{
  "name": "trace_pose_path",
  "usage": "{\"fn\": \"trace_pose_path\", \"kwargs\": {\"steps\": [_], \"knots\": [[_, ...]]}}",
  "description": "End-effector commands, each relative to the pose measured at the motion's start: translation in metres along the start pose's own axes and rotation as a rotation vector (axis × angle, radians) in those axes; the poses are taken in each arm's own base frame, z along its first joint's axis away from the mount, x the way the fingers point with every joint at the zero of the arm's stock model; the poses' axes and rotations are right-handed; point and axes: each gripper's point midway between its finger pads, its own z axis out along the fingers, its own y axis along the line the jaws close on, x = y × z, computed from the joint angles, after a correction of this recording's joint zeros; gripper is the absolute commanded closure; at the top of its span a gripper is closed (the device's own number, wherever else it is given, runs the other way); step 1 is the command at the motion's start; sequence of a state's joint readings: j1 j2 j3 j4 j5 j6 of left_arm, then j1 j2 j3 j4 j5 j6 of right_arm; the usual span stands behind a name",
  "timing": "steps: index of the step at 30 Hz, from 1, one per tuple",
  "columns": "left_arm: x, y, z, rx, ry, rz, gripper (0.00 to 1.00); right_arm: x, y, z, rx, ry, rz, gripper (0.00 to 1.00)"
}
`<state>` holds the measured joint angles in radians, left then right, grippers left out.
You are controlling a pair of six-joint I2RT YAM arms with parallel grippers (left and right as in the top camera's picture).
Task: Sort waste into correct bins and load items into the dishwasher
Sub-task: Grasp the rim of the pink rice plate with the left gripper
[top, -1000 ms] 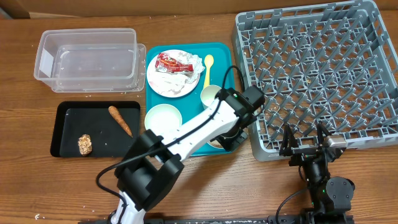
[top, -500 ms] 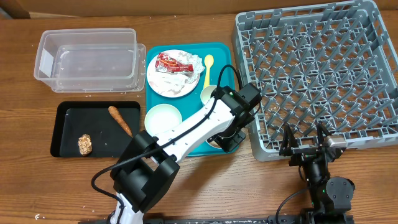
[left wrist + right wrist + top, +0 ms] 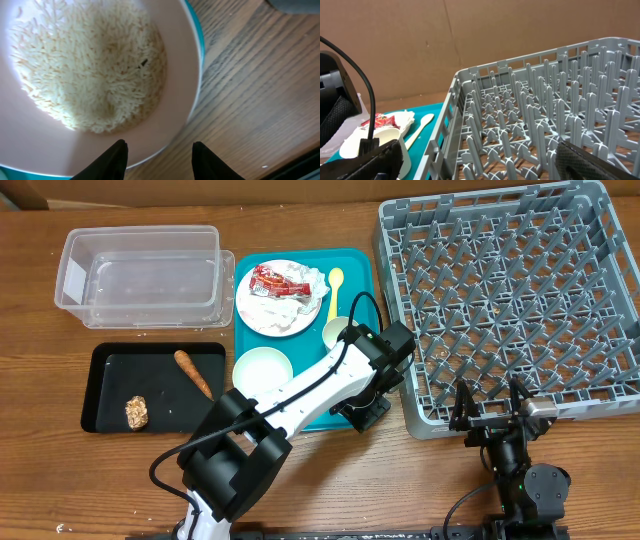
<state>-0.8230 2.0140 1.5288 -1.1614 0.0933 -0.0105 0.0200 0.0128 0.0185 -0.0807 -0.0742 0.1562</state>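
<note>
Black tray [image 3: 108, 370] holds carrot stick [image 3: 192, 372] and brown chunk [image 3: 136, 411]: food scraps grouped. Wrapper [image 3: 278, 279] on plate [image 3: 262, 320]; print unreadable. Left gripper [image 3: 159, 150] part-open, astride rim of rice bowl [image 3: 177, 60] on teal tray [image 3: 355, 260], likely for a pinch. Right gripper [image 3: 488, 405] wide, empty, beside dish rack [image 3: 510, 300].
</note>
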Motion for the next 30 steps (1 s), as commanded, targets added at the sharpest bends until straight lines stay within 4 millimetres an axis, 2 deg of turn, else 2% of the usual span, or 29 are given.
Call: {"fn": "trace_pose_path", "kwargs": {"steps": [1,10,14,16,17,19,24,30], "knots": [[0.006,0.012,-0.001,-0.073,-0.004,0.036,0.55,0.002,-0.001,0.000,0.001,-0.004,-0.001,0.00],[0.008,0.018,0.014,-0.098,-0.005,0.052,0.56,0.002,-0.001,0.000,0.001,-0.004,-0.001,0.00],[0.002,0.019,0.014,-0.105,-0.029,0.052,0.61,0.002,-0.001,0.000,0.001,-0.004,-0.001,0.00],[0.001,0.020,0.013,-0.110,-0.034,0.050,0.70,0.002,-0.001,0.000,0.002,-0.004,-0.001,0.00],[0.001,0.022,0.013,-0.125,-0.034,0.042,0.80,0.001,-0.001,0.000,0.001,-0.005,-0.001,0.00],[0.001,0.023,0.013,-0.130,-0.034,0.039,0.86,0.002,-0.001,0.000,0.001,-0.004,-0.001,0.00],[0.001,0.022,0.012,-0.125,-0.036,0.031,0.94,0.002,-0.001,0.000,0.001,-0.004,-0.001,0.00],[-0.004,0.021,0.004,-0.122,-0.052,0.006,0.96,0.002,-0.001,0.000,0.001,-0.004,-0.001,0.00]]}}
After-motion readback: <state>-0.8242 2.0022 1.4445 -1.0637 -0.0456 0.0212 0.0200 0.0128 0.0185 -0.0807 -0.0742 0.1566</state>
